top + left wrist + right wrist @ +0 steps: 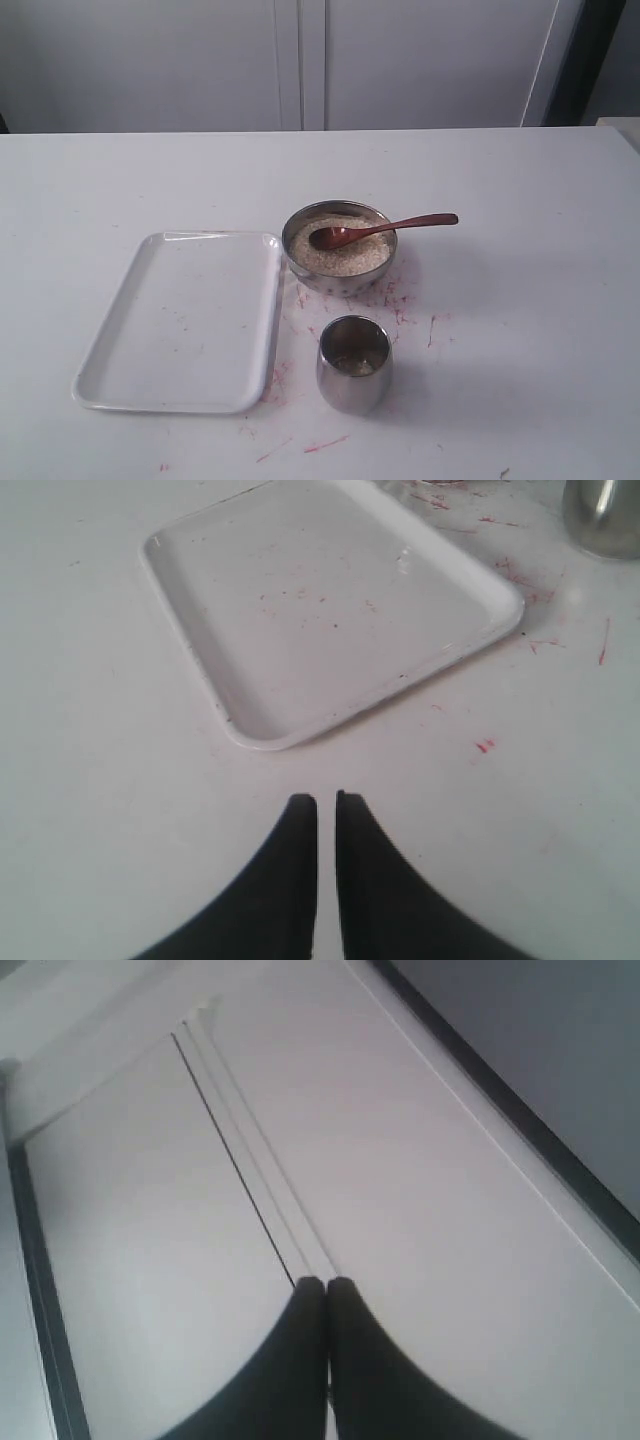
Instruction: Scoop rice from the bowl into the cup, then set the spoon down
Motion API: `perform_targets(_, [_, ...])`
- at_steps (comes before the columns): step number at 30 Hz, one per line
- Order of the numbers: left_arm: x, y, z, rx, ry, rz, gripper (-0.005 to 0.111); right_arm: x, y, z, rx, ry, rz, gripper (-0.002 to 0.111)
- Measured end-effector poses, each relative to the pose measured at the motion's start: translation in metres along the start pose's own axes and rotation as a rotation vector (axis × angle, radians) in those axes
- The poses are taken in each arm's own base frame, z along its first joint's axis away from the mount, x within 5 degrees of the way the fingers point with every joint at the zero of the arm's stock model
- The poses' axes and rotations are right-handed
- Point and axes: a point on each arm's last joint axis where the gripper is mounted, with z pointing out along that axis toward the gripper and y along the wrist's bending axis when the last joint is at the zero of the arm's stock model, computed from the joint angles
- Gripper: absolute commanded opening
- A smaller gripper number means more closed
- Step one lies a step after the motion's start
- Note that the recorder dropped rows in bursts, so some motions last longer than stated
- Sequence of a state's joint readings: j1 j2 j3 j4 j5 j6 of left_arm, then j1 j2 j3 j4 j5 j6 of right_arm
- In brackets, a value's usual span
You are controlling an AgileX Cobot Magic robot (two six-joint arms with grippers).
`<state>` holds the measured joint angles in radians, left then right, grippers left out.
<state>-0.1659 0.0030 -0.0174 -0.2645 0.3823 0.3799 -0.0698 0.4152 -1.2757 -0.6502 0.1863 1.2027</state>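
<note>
Item: rice-scooping station on a white table [520, 300], both arms withdrawn. Left gripper [327, 798]: fingers drawn almost together with only a thin slit between them, nothing grasped, held above bare tabletop. A white rectangular tray [330, 610] lies just ahead of its fingertips, and the steel cup [605, 520] is caught at the frame's edge beyond the tray's far corner. Right gripper [326, 1282]: clenched tip to tip on nothing and pointed away from the work at pale cabinet doors [300, 1160], so no task item is seen ahead of it. Neither gripper is shown in the exterior view. Wooden spoon [375, 229]: unheld and well apart from both grippers, its scoop resting on the rice [350, 255] and its handle laid across the rim of the steel bowl [340, 275], projecting past it. The cup stands upright near the bowl, between it and the camera. Its contents cannot be told for reflections. Step in hand, as judged: the opening one, with the spoon not yet taken up. Next move, as judged: one gripper is to be opened and carried to the projecting handle, then closed on the slim shaft clear of the rim, so the bowl is not tipped or pushed. Markings: scattered red streaks [395, 300] on the table around the bowl and cup. No brand, label or legible writing is found on any item.
</note>
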Motion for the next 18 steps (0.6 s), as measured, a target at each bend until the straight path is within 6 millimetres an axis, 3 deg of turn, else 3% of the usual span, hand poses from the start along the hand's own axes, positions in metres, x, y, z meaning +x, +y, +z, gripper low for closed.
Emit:
perform_targets(9, [0.0,0.0,0.0,-0.001,-0.002,0.0,0.014,0.022,-0.007,0.036,0.099,0.229,-0.104,0.0])
perform_targets(18, [0.0,0.0,0.0,-0.001,-0.002,0.0,0.014,0.078,-0.006,0.088,-0.035,0.652,-0.31,0.0])
